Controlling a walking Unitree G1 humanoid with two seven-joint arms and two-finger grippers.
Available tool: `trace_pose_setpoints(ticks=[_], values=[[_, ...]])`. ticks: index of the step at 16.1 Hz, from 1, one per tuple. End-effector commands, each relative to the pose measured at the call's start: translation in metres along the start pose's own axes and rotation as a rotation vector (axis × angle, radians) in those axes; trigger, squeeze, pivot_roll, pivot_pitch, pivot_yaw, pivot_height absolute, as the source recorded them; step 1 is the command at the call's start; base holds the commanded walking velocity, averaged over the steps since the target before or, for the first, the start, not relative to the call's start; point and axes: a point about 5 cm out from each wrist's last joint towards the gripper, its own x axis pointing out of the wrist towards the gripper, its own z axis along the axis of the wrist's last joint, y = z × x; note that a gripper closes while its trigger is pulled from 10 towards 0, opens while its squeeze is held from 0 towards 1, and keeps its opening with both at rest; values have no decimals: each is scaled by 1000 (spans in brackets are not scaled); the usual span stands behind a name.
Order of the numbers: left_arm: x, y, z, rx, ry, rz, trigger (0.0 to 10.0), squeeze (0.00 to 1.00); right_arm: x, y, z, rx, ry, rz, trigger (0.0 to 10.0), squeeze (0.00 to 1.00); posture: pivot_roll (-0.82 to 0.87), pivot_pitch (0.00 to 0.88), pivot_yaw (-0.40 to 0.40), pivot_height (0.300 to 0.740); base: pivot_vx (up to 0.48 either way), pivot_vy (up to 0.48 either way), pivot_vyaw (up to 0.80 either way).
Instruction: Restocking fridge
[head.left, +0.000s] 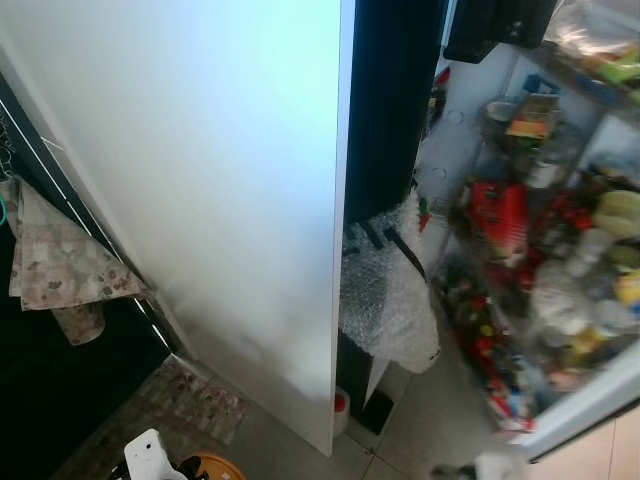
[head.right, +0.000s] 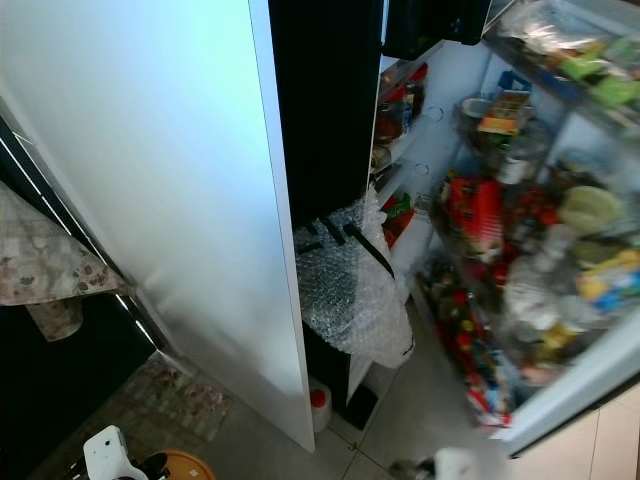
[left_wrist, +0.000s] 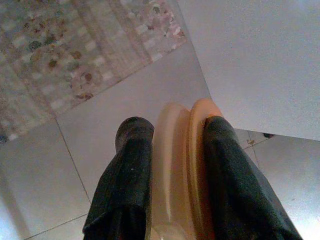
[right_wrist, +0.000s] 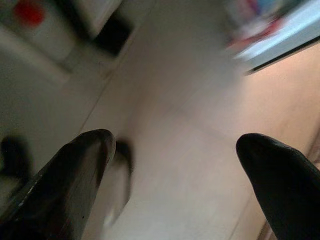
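white panel (head.left: 240, 200) left | bubble wrap (head.left: 385, 290) ctr | shelves (head.left: 540, 250) right

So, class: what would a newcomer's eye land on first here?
The big white panel beside the fridge, with packed door shelves to the right. A bubble-wrap bag hangs between them. Low down, the left gripper pinches an orange thing above the floor.

No writing, brand or number can be read anywhere. The colourful packages on the open white fridge door's shelves (head.left: 520, 230) carry printed labels, but blur makes them illegible.
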Motion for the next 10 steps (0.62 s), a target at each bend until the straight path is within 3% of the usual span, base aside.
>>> trace_pose_setpoints(ticks=[1, 3, 7, 10], values=[[-1, 5, -5, 14, 29, 22, 10000, 0, -1, 3, -10, -11, 56, 15, 10000, 0, -53, 0, 44, 740, 0, 0, 0], [-1, 4, -5, 24, 32, 22, 10000, 0, -2, 8, -18, -52, 94, 34, 10000, 0, -49, 0, 47, 740, 0, 0, 0], [-1, 4, -6, 78, 41, 31, 10000, 0, 0, 27, -8, -13, 85, 61, 10000, 0, -45, 0, 49, 740, 0, 0, 0], [-1, 3, -8, 86, 50, 32, 10000, 0, 0, 48, -4, -37, 91, 86, 10000, 0, -46, 0, 51, 740, 0, -252, 0]])
